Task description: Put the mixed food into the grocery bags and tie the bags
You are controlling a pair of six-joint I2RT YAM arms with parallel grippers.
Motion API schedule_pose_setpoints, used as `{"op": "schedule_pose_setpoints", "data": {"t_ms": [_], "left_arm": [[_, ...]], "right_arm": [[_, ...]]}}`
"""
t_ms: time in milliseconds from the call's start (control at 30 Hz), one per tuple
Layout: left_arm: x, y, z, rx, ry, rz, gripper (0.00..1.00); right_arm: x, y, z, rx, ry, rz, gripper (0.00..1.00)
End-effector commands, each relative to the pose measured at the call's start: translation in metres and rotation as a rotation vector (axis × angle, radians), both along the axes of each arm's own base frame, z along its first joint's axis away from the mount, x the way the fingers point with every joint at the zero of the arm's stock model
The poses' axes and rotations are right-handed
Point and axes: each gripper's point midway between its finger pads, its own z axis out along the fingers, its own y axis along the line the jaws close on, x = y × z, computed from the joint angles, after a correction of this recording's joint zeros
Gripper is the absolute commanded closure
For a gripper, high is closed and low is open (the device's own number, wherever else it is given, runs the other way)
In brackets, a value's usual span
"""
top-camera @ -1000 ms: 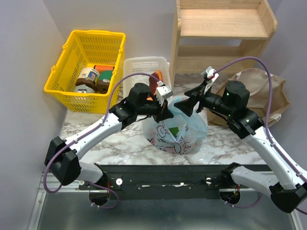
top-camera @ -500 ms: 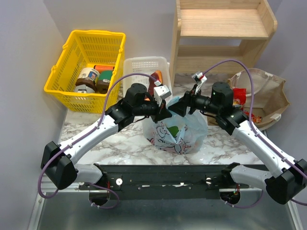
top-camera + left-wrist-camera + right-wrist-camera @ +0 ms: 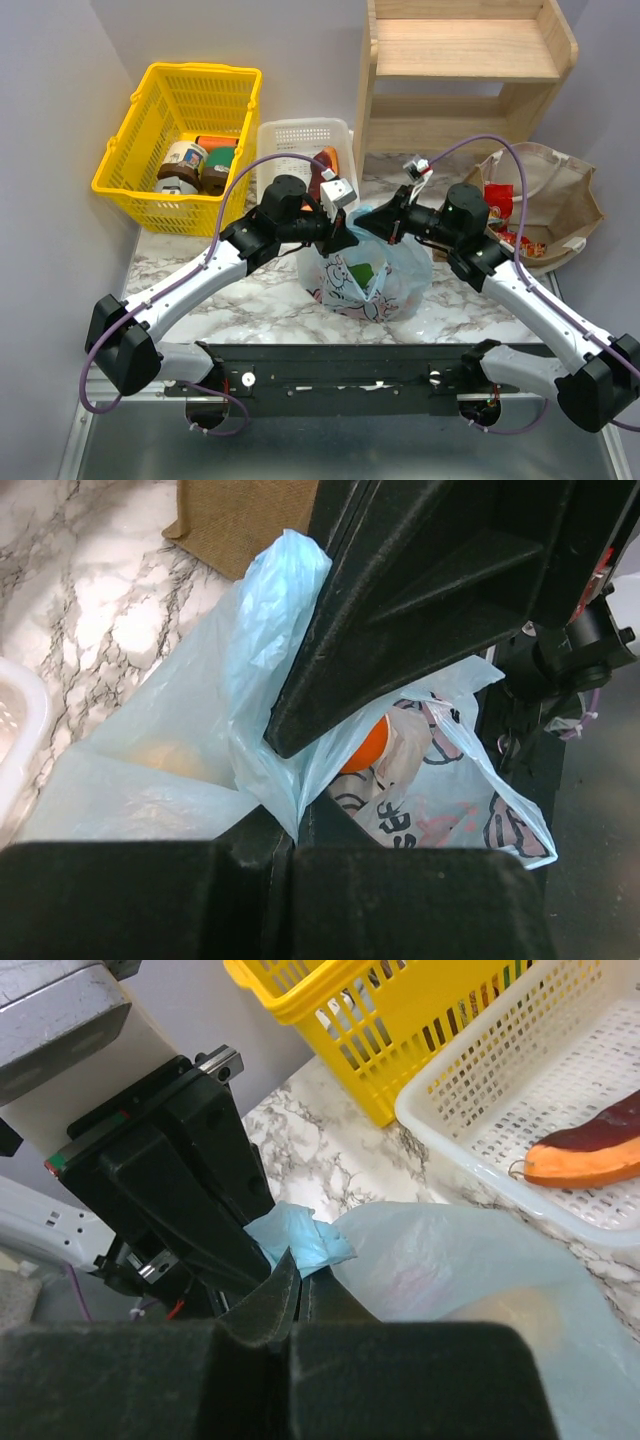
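The light-blue printed grocery bag (image 3: 368, 275) stands mid-table with food inside: an orange fruit (image 3: 368, 748) shows through its mouth and something green (image 3: 362, 270) through the film. Above the bag the two grippers meet. My left gripper (image 3: 343, 233) is shut on a fold of the bag's rim (image 3: 262, 630), which is pinched at its jaws (image 3: 293, 825). My right gripper (image 3: 366, 223) is shut on a bunched blue handle (image 3: 300, 1238) at its fingertips (image 3: 300, 1272). The tan-brown bag (image 3: 560, 205) lies at the right with red snack packets (image 3: 497, 200) in it.
A yellow mesh basket (image 3: 185, 135) with jars stands at the back left. Beside it a white slotted tray (image 3: 300, 145) holds a purple-and-orange wedge (image 3: 590, 1150). A wooden shelf (image 3: 460, 70) rises at the back right. The two wrists nearly touch over the bag.
My right gripper swung left toward the left gripper, came down to the bag's top and closed on the blue handle. The left gripper has kept its grip and place.
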Motion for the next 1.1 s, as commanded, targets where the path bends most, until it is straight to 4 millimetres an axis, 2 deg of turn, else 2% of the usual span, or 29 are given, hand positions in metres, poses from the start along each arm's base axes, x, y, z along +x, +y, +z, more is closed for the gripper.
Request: {"op": "schedule_pose_setpoints", "data": {"t_ms": [0,167,333,433,467,600,667,833,1067], "left_arm": [[0.001,0.002,0.002,-0.005,-0.013,0.029,0.85],[0.002,0.006,0.004,0.002,-0.030,0.049,0.68],[0.006,0.006,0.002,0.013,-0.026,0.060,0.66],[0.009,0.005,0.000,0.016,-0.019,0.071,0.80],[0.013,0.006,-0.001,0.021,-0.018,0.095,0.89],[0.018,0.007,0.002,0.005,0.008,0.117,0.99],[0.021,0.007,0.001,-0.004,0.022,0.122,1.00],[0.023,0.004,0.001,-0.032,0.091,0.114,1.00],[0.026,0.004,0.005,-0.068,0.120,0.095,1.00]], "right_arm": [[0.006,-0.008,0.015,0.039,-0.069,-0.063,0.99],[0.008,-0.014,0.015,0.022,-0.088,-0.105,0.99],[0.007,-0.018,0.019,0.009,-0.113,-0.112,0.99],[0.002,-0.019,0.021,0.000,-0.143,-0.094,0.99],[-0.002,-0.018,0.020,-0.004,-0.155,-0.071,0.99],[-0.017,-0.019,0.019,-0.035,-0.228,-0.005,0.99],[-0.028,-0.019,0.016,-0.047,-0.247,0.040,0.99],[-0.049,-0.018,-0.009,-0.117,-0.285,0.129,0.99],[-0.060,-0.020,-0.045,-0.230,-0.283,0.171,0.98]]}}
